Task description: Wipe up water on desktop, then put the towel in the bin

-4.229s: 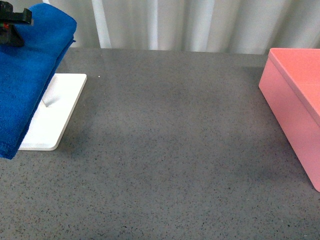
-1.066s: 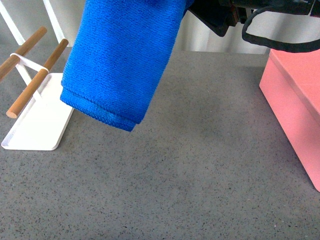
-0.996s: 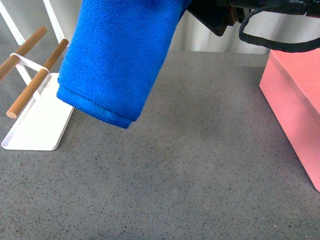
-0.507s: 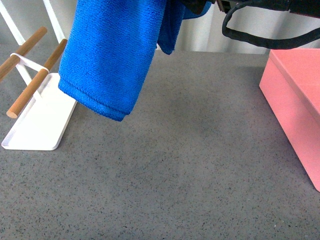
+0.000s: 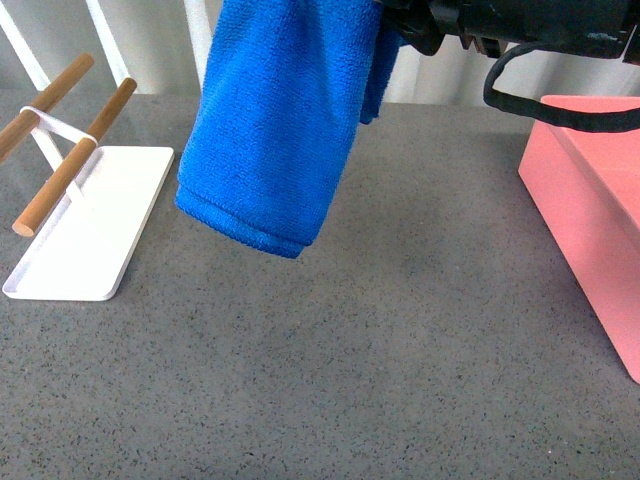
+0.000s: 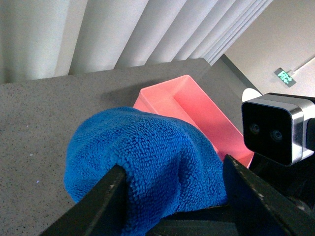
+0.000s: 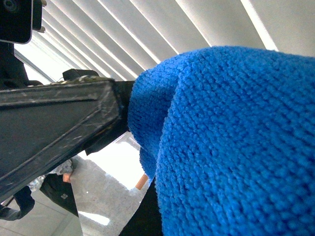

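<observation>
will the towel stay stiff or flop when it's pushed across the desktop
Likely floppy: the towel hangs limp above the desktop, draped from its held top. Its looped pile looks grippy, so it probably won't slip loose, though it may bunch when pushed.

i read the towel (image 5: pixel 275 130) as soft looped terry cloth, matt and nubbly. the desktop (image 5: pixel 400 340) looks like speckled stone, smooth, with a low sheen. the bin (image 5: pixel 590 200) is smooth plastic. the tray (image 5: pixel 95 225) is smooth and white, its bars (image 5: pixel 75 160) bare wood. the left gripper (image 6: pixel 173 164) has matt black fingers (image 6: pixel 256 196).
</observation>
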